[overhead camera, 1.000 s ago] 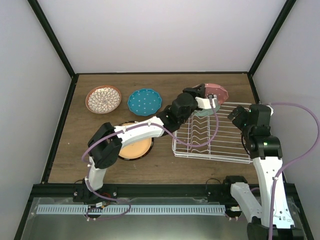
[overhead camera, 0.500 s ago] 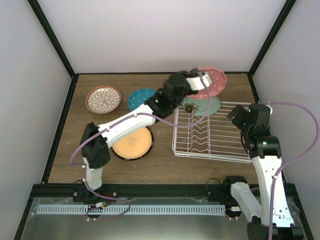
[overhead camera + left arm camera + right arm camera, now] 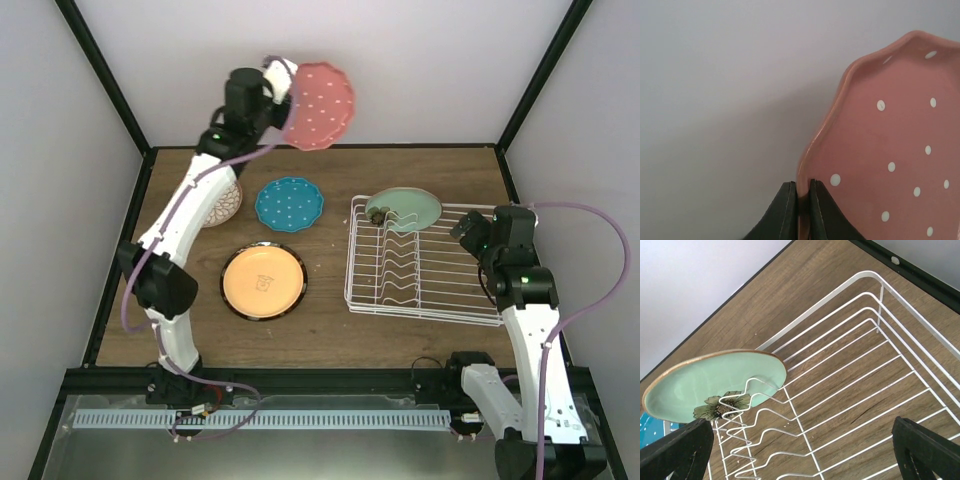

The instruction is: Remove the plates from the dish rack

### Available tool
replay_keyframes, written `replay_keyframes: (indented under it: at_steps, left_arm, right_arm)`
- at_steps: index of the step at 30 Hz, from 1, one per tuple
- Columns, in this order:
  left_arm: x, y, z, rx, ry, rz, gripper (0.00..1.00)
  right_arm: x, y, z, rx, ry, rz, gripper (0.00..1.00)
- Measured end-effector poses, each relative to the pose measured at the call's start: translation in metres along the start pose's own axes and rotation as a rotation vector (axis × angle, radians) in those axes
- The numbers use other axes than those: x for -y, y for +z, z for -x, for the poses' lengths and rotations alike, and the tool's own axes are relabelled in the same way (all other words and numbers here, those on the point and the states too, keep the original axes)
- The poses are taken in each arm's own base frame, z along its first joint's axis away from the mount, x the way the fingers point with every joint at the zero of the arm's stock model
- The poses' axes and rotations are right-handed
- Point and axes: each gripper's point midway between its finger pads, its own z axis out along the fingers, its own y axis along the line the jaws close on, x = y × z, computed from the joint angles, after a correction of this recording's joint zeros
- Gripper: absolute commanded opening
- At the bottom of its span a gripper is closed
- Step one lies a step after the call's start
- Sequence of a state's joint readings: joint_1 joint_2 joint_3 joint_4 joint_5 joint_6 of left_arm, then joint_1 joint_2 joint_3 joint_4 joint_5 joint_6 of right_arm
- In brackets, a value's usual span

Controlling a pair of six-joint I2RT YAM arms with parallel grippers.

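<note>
The wooden table (image 3: 325, 335) carries the white wire dish rack (image 3: 430, 285) on its right half. The left arm (image 3: 190, 210) reaches high above the table's far left part, up in front of the back wall. The right arm (image 3: 530, 310) stands at the rack's right edge, its wrist bent over the rack's far right corner.

One plate is in the rack: a pale green plate with a flower (image 3: 710, 377), leaning between the tines at the far left end. A red-pink plate with white dots (image 3: 318, 105) is in the air, well above the table, tilted so its face turns towards the top camera. An orange plate with a dark rim (image 3: 264, 282) lies flat on the table left of the rack. A teal plate with white dots (image 3: 289, 203) lies flat beyond it. A white petal-patterned plate with a brown rim (image 3: 231, 200) lies left of the teal one, mostly hidden behind the left arm.

The left gripper (image 3: 802, 202) pinches the red-pink plate's rim, its dark fingers (image 3: 787, 216) pressed to either side of the edge. The right gripper (image 3: 801, 427) hangs over the rack with its fingers spread wide, holding nothing.
</note>
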State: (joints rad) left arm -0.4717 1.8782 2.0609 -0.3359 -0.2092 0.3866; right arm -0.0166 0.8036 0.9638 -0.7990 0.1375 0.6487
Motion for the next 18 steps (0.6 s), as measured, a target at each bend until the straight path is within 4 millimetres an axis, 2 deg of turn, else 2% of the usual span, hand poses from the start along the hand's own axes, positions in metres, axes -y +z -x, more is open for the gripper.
replay_keyframes:
  at_steps: [5, 8, 11, 15, 18]
  left_arm:
    - [-0.066, 0.010, -0.076, -0.175, -0.257, 0.024, 0.04]
    - [-0.083, 0.014, -0.129, -0.279, -0.409, 0.018, 0.04]
    - [-0.073, 0.019, -0.183, -0.393, -0.544, -0.035, 0.04]
    - [-0.031, 0.019, -0.249, -0.563, -0.672, -0.133, 0.04]
    - [-0.002, 0.013, -0.284, -0.669, -0.730, -0.188, 0.04]
  right_arm:
    - [-0.001, 0.001, -0.001, -0.005, -0.001, 0.004, 1.00]
    - [-0.002, 0.002, 0.000, -0.004, 0.000, 0.005, 1.00]
    - [-0.002, 0.003, -0.001, -0.007, -0.001, 0.003, 1.00]
    - [-0.002, 0.003, 0.000, -0.007, -0.001, 0.003, 1.00]
    - [-0.001, 0.002, 0.000, -0.004, 0.001, 0.003, 1.00]
